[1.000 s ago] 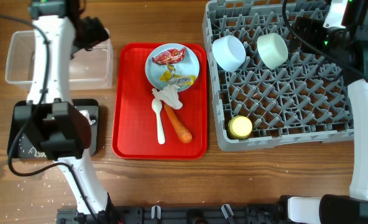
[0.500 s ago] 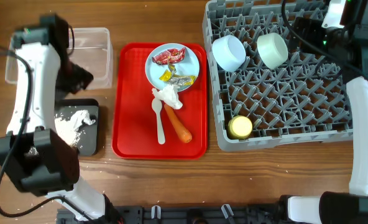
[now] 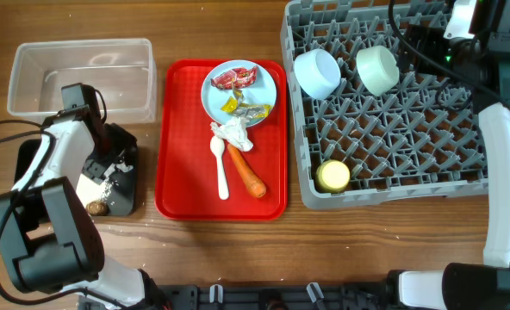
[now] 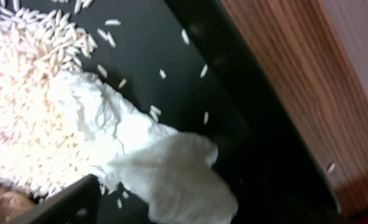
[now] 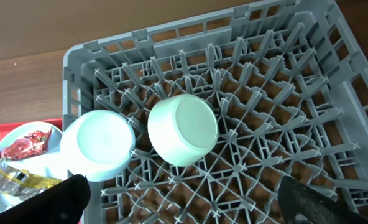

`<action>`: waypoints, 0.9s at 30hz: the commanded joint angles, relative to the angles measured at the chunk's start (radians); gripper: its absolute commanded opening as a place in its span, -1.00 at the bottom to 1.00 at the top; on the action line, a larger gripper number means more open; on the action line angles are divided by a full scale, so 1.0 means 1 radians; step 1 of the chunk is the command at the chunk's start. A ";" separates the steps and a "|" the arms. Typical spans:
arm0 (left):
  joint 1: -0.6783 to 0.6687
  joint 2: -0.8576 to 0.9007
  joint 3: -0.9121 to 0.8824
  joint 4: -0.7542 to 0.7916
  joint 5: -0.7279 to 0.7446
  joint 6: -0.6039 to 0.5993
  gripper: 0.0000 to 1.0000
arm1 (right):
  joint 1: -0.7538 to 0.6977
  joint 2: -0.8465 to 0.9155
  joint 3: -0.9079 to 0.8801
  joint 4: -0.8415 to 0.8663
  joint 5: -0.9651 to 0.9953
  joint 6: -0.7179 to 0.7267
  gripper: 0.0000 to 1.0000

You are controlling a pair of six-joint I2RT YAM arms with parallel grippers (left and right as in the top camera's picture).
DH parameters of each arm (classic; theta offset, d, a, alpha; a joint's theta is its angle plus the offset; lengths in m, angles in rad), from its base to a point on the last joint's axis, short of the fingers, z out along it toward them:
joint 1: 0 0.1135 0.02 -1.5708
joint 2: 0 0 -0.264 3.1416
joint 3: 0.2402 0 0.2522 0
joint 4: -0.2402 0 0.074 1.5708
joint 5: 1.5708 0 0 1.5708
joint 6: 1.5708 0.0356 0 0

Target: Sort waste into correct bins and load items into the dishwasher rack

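A crumpled white tissue (image 4: pixel 165 168) lies in the black tray (image 4: pixel 171 62) at the lower left of the overhead view. It sits against a heap of rice grains (image 4: pixel 28 93), with a brownish food lump (image 3: pixel 100 207) at the tray's lower edge. The left gripper (image 3: pixel 102 168) hangs directly over this tray. Only one dark finger (image 4: pixel 59 199) shows in its wrist view, just beside the tissue, but its jaws are wide open and closing.

The step in hand looks like waste sorting, with this tray being cleared. The clear tub (image 3: pixel 22 95) above it holds nothing visible.

On the red serving tray (image 3: pixel 182 172) in the middle, more waste waits:
- a second tissue (image 3: pixel 233 133)
- a carrot (image 3: pixel 246 172)
- wrappers (image 3: pixel 235 77) on the light blue plate (image 3: pixel 268 86)

The white spoon (image 3: pixel 221 168) lies there too.

At the right, the dishwasher rack (image 3: pixel 410 146) already carries two bowls (image 3: pixel 317 72) and the yellow cup (image 3: pixel 332 176). The right gripper (image 5: pixel 181 190) hovers above it, spread wide and empty.

Next, the left arm probably needs to grip the tissue and carry it up to the clear tub.
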 commanded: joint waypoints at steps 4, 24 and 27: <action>0.009 0.035 -0.008 0.034 -0.019 0.009 -0.14 | 0.000 0.011 0.000 -0.015 -0.015 0.006 1.00; -0.011 0.037 0.385 0.102 0.050 0.162 1.00 | 0.000 0.011 0.000 -0.015 -0.024 0.007 0.99; -0.018 0.072 0.385 0.116 0.084 0.159 1.00 | 0.000 0.011 0.000 -0.018 -0.023 0.007 0.99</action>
